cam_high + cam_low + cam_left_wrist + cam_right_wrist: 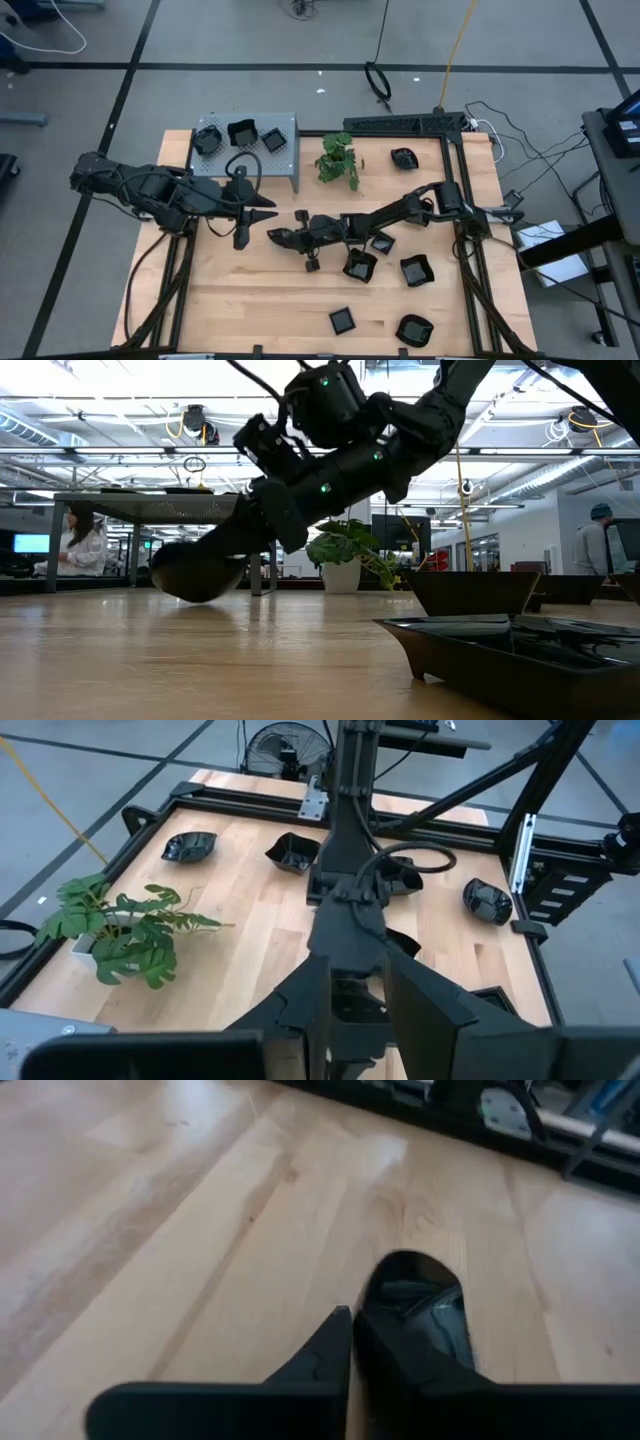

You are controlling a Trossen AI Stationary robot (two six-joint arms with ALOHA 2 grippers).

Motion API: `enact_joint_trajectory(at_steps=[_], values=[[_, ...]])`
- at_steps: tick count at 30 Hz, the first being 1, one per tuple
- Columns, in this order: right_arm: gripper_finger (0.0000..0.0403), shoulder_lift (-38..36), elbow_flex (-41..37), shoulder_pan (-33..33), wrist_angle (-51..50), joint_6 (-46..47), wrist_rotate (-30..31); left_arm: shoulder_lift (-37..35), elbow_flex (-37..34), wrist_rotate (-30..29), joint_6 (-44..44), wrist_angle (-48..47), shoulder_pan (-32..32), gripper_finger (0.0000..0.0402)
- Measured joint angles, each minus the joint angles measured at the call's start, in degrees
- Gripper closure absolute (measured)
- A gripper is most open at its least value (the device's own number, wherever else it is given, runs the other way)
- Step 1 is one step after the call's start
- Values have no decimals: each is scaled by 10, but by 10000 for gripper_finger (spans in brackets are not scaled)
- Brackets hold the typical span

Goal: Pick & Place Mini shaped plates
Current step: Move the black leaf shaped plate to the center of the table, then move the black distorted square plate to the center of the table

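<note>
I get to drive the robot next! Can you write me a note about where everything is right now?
Left gripper: open, empty, in front of the grey shelf.
Right gripper: shut on a round plate, down near the tabletop, mid-table.
Done: three plates on the shelf.
Left: the held plate, plus six loose plates on the table, mostly on its right side.

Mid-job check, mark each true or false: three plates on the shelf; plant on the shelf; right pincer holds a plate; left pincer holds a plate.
1. Three plates sit on the shelf. True.
2. The plant stands on the shelf. False: it stands on the table, beside the shelf.
3. The right pincer grips a plate. True.
4. The left pincer holds a plate. False: it is open and empty.
</note>
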Motion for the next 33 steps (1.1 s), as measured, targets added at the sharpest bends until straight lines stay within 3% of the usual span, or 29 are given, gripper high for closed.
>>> enact_joint_trajectory(at_steps=[10, 13, 23, 33], values=[[289, -26, 0, 3, -27, 15, 0, 0, 0, 0, 1, -1, 0, 305], [269, -62, 0, 14, -96, 34, 0, 0, 0, 1, 1, -7, 0, 305], [272, -187, -51, 63, -299, 69, 3, 0, 0, 1, -26, -43, 0, 305], [258, -361, -229, 89, -317, 157, 7, 0, 0, -1, -30, -45, 0, 305]])
